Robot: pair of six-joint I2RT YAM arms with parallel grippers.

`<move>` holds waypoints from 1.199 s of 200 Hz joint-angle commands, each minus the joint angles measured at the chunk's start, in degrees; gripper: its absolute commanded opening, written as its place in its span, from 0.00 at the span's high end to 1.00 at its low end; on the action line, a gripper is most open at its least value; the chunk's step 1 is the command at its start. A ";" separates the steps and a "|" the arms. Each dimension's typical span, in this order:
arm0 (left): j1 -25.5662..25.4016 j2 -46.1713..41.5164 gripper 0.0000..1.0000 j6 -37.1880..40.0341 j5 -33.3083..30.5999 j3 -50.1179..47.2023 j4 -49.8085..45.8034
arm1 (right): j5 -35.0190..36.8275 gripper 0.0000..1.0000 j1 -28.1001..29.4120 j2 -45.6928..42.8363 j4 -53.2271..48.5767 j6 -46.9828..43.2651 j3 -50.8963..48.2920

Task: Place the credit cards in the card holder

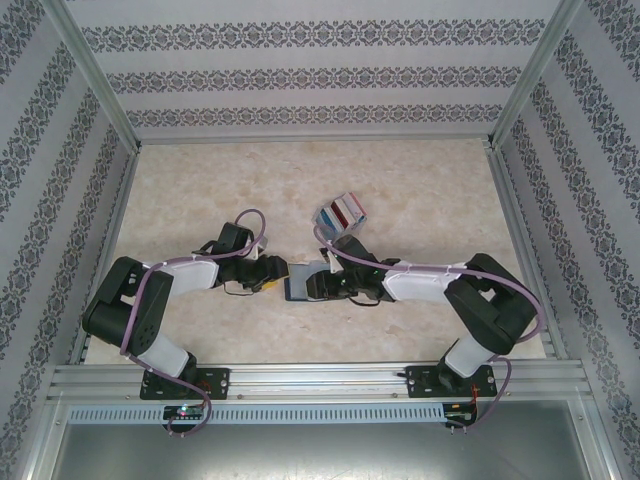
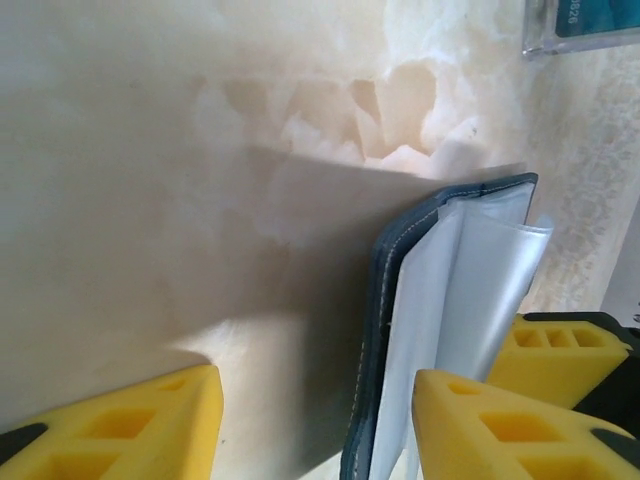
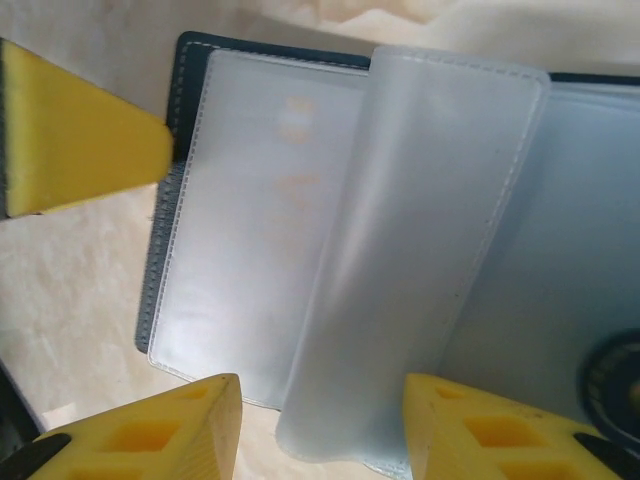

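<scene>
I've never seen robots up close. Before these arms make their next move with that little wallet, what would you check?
1. Card holder lying open, clear sleeves showing: ok.
2. Left tool open, holder's edge between its fingers unclamped: ok.
3. Right tool open over a loose sleeve: ok.
4. A card held by either tool: not ok, none.
5. Credit cards in sight, bunched just beyond the holder: ok.
6. Flat sleeve empty: cannot tell, faint marks inside.
</scene>
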 commanded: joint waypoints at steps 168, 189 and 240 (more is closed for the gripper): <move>-0.09 -11.67 0.40 18.06 -30.47 16.53 -22.53 | 13.30 0.48 -21.22 0.41 -23.45 -27.46 24.51; 0.16 -13.97 0.38 20.24 -35.12 14.51 -19.25 | 11.87 0.46 -22.68 6.94 -26.71 -29.35 31.36; 0.31 -16.37 0.38 23.91 -37.52 1.08 -4.73 | 10.35 0.42 -25.82 14.89 -29.17 -29.75 38.87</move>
